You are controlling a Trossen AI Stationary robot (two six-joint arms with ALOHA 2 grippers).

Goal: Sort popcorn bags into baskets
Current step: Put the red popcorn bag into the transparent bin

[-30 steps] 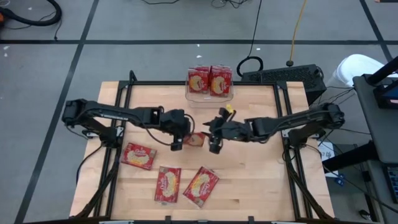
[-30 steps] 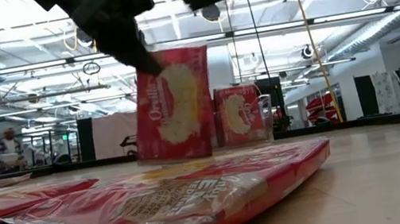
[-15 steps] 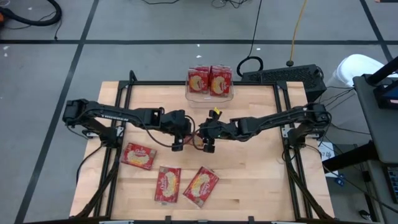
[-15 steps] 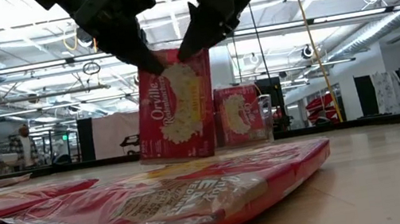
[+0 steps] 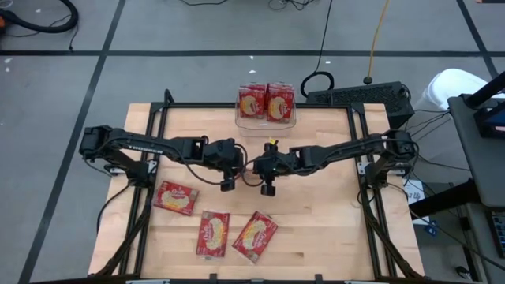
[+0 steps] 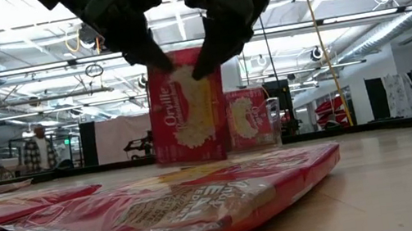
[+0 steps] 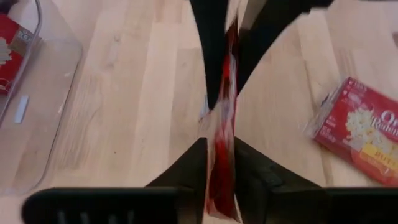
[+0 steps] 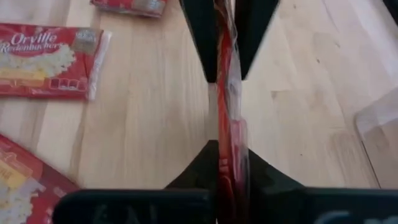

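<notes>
The right gripper (image 6: 209, 58) was clamped on the top edge of an upright bag (image 6: 185, 106) at mid-table, with the packet pinched flat between its fingers (image 8: 198, 165). The left gripper (image 6: 158, 61) met the same top edge from the other side; its fingers (image 7: 189, 168) flanked the bag closely, but whether they pressed it or had let go could not be told. In the high view the two grippers (image 5: 229, 168) (image 5: 264, 170) stood almost nose to nose, both arms reaching in from the table's sides.

The held bag hung on edge just above the wood, well short of the bin (image 5: 267, 121), which sat at the far edge of the table (image 5: 323, 213) with two bags (image 5: 266, 102) standing inside. Three more bags (image 5: 176, 197) (image 5: 213, 233) (image 5: 255, 235) lay flat near the front edge on the left half, well apart from the grippers.

The surface was pale wooden board in a black frame. The right half of the table lay open, as did the strip between grippers and bin. Grey floor with dark lines surrounded the table; cables and a black box (image 5: 357, 96) lay behind it. In the low view a person (image 6: 39, 150) stood far back in a bright hall.
</notes>
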